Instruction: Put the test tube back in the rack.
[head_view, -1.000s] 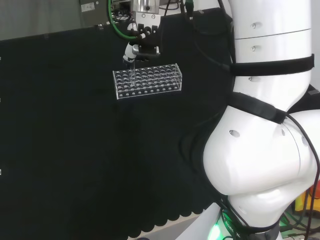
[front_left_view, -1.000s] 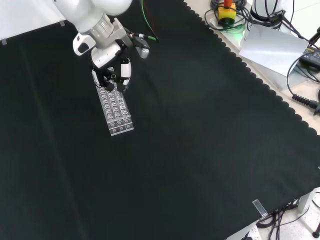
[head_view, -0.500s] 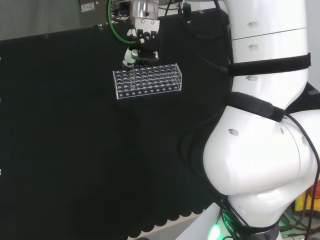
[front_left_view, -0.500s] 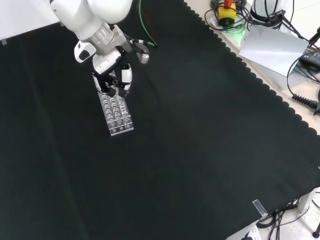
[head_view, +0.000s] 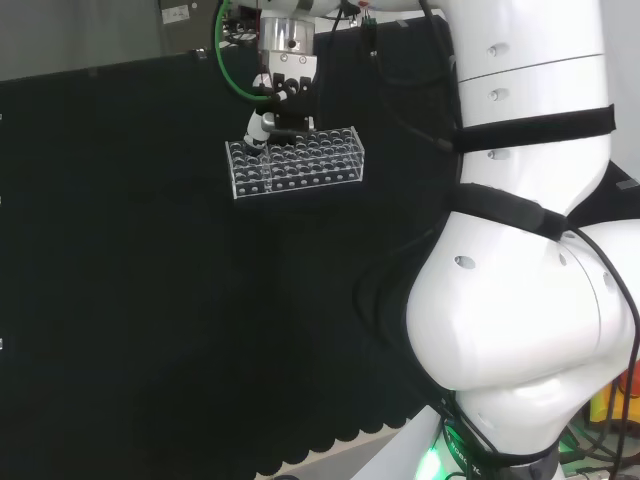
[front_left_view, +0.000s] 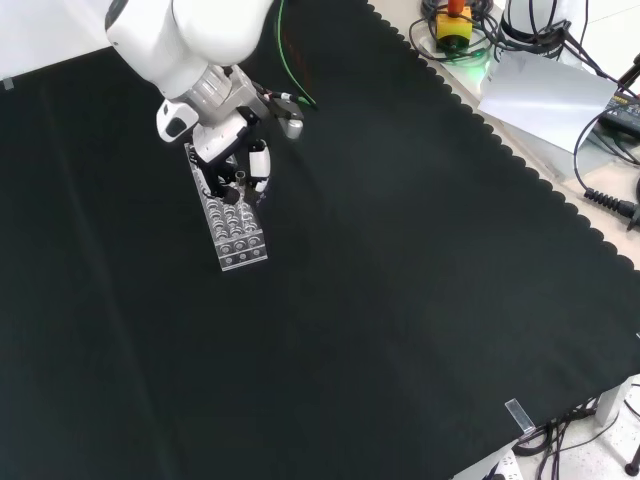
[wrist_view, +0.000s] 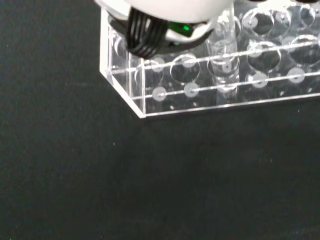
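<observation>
Starting at the fingers (front_left_view: 258, 165), we see them curled downward and drawn close together over the rack (head_view: 296, 163), but we cannot tell whether they pinch the test tube (wrist_view: 222, 55) or merely hover round its top; the glass is too clear and the fingertips too small in the head and front views. The hand (head_view: 277, 105) slants down from the wrist, which we judge still suits lowering a tube upright into a hole rather than laying it flat.

In the wrist view a clear tube stands upright in a hole close to the corner of the rack, in the row nearest the long edge. Its lower end seems to reach the bottom plate, though we cannot be sure it is fully seated. Its upper end runs up behind the blurred white part of the hand, so the grip point is hidden from us.

Outward from there, the rack is a clear block with many round holes, lying flat on the black cloth (front_left_view: 400, 300). In the head view the hand is over the rack's far left corner; in the front view it covers the rack's far end, so the holes below it are hidden. We cannot make out any other tubes in the rack. The arm's big white links (head_view: 530, 290) stand at the right of the head view.
</observation>
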